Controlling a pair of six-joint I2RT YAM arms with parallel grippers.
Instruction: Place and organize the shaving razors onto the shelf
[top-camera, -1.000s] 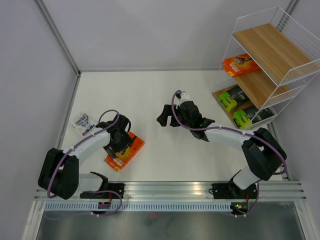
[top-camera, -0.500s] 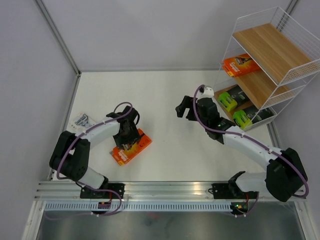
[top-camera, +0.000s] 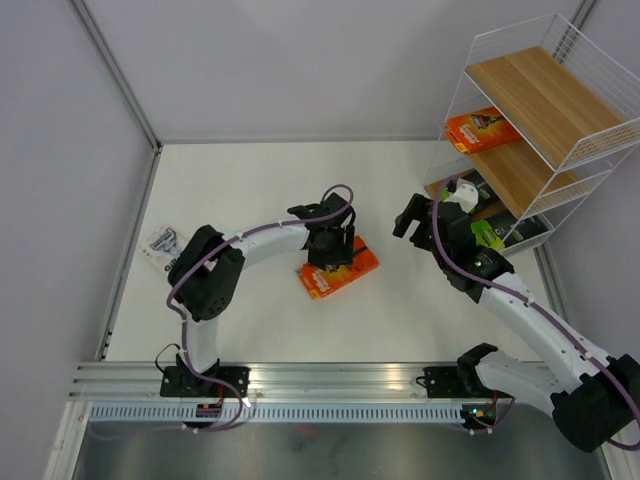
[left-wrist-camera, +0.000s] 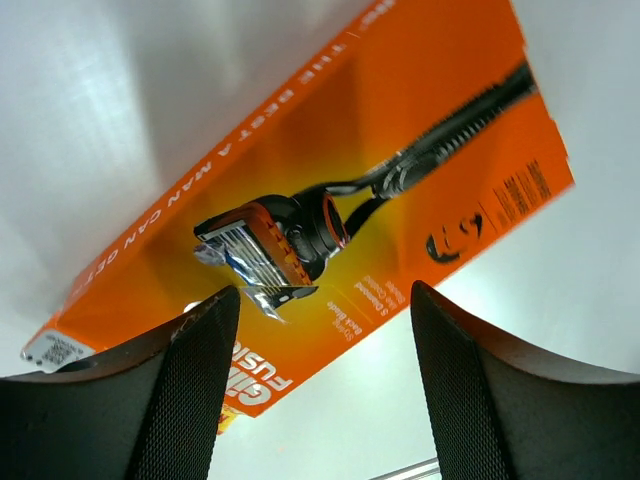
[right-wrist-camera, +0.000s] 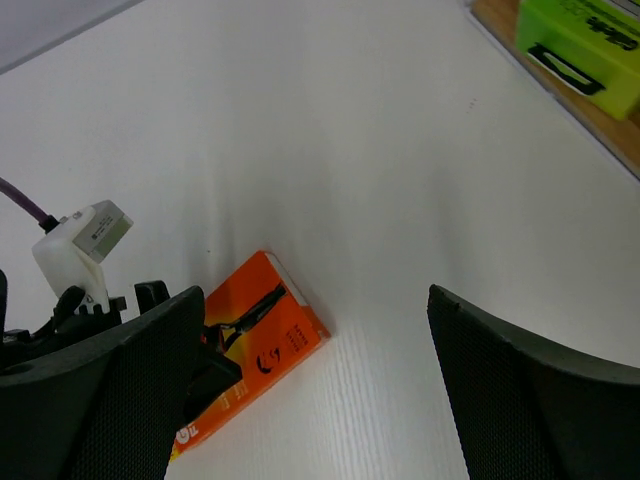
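Holds the left pincer (top-camera: 330, 252) wide over a flat orange razor pack (top-camera: 345, 272) lying on the white counter (top-camera: 250, 180), a finger at each side (gripped or merely straddled, cannot tell). Spreads the right pincer (top-camera: 410, 220) fully, nothing in it. Beyond it, the white-wire shelf with wooden boards (top-camera: 560, 100): second orange pack (top-camera: 480, 130) on the middle board, lime-green-ended pack (right-wrist-camera: 575, 40) on the lowest.

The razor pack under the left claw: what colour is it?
Orange pack, clearest in left wrist view.
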